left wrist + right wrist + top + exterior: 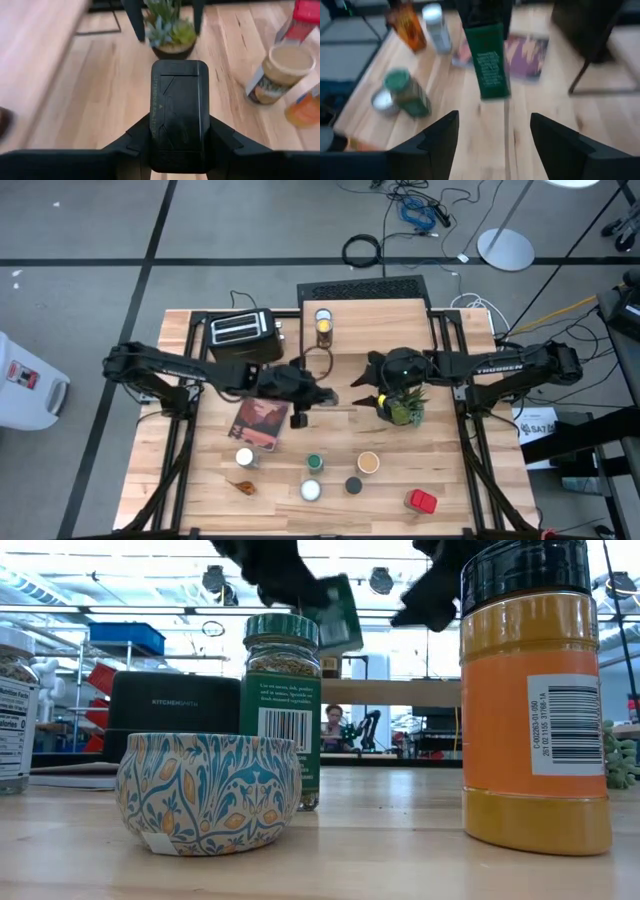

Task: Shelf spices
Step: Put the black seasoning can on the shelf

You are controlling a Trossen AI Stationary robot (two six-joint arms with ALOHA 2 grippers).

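My left gripper [318, 395] is over the table's middle, shut on a green rectangular tin [489, 60] with a black top [179, 112]. The low view shows the tin [340, 615] in the air. My right gripper [492, 140] is open and holds nothing. It hovers beside the potted plant [405, 408], facing the tin. The shelf [370, 325] stands at the far edge with one jar [323, 326] standing on its wooden top. Several spices stand near the near edge: white-topped [245, 457], green-topped [314, 464], tan-topped [368, 463], black-topped [353, 485] and red [421, 500]. My left gripper pinches the green tin between its two fingers at the black-topped end [179, 150]; one finger [132, 142] is on each broad side. The fingers lie along the tin. The tin is lifted clear and hangs tilted below the gripper, its free end [495, 92] lowest.
A black toaster [240, 330] stands left of the shelf. A reddish book [262, 420] lies left of centre. An orange jar [243, 485] lies on its side near the near edge. A white tin [311, 490] sits beside the black-topped jar.
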